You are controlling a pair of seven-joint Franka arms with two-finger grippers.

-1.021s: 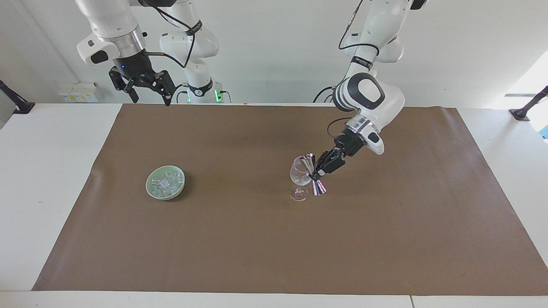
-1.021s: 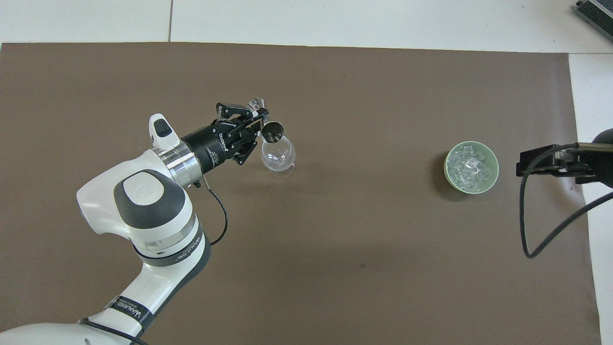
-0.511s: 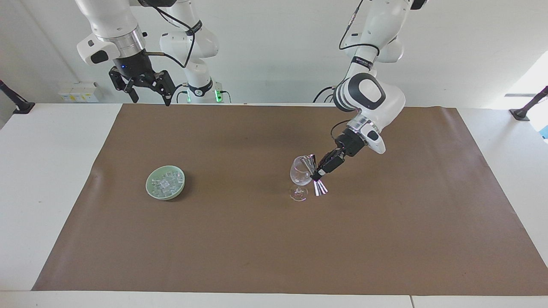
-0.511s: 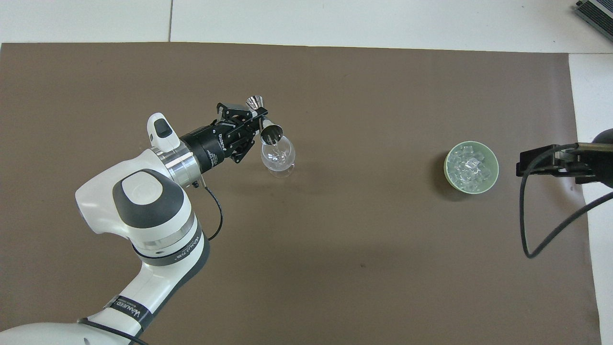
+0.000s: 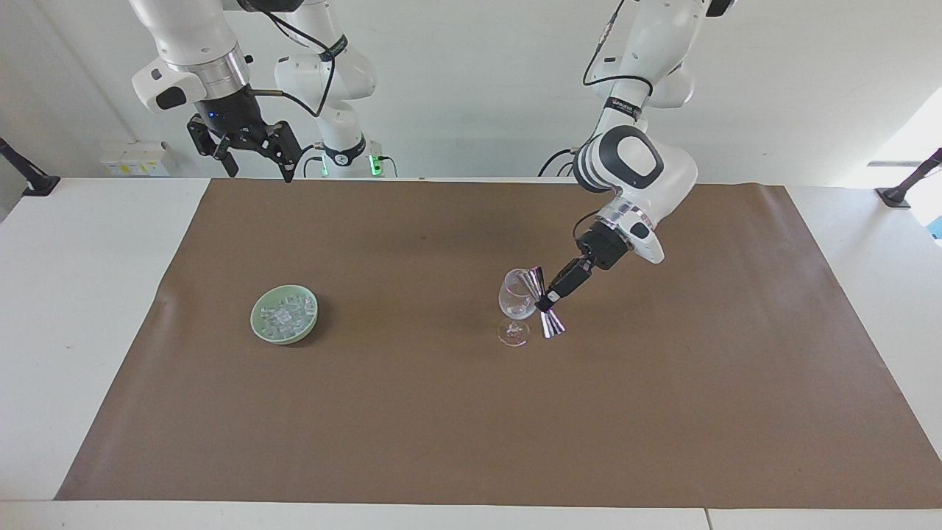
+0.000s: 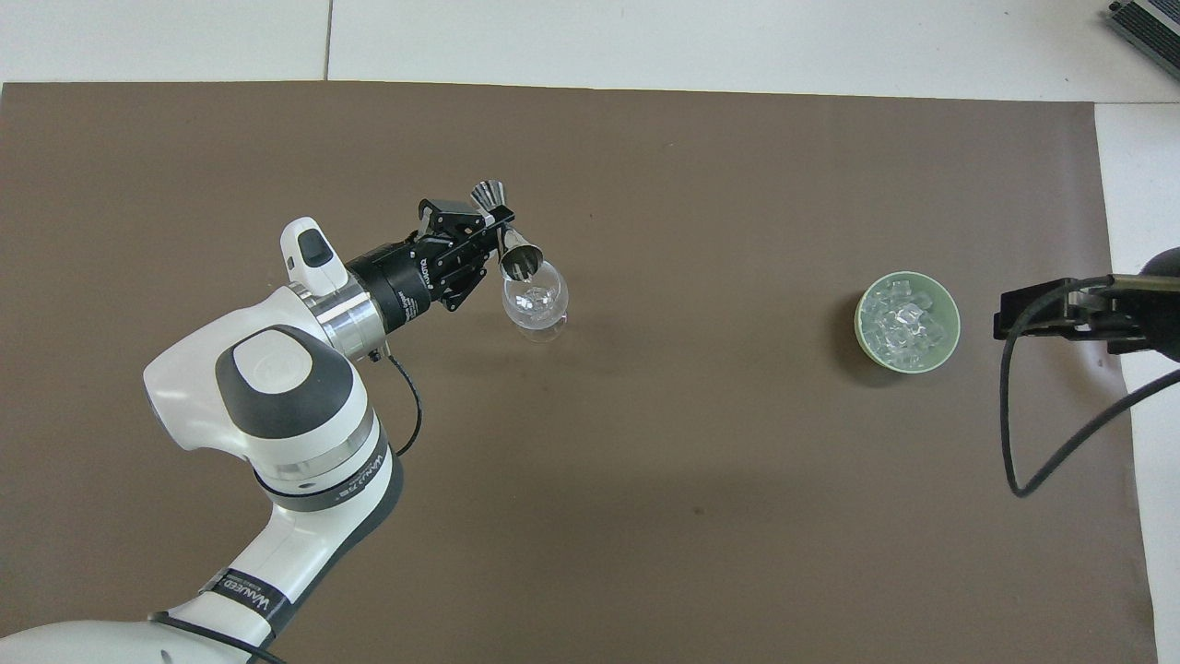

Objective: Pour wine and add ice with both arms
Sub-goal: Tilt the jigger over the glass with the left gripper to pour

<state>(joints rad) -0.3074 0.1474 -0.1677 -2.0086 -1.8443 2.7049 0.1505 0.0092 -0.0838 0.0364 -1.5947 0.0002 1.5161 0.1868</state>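
Here I have the left arm (image 5: 634,165) reaching out over the brown mat (image 6: 645,480), its left gripper (image 5: 547,299) clamped on the waist of a steel jigger (image 5: 542,302) tipped so the upper cup hangs at the lip of the wine glass (image 5: 516,303), which is how the pour lands inside. The right gripper (image 5: 254,151) waits high with fingers spread wide and holding nothing, roughly eleven o'clock of the green bowl (image 5: 263,329) in the facing view. I judge the ice (image 5: 285,314) sits heaped there, well apart from the glass, for later.

Shiny metal jigger (image 6: 513,247), clear wine glass (image 6: 536,303), seemingly matt paper mat (image 6: 645,461).
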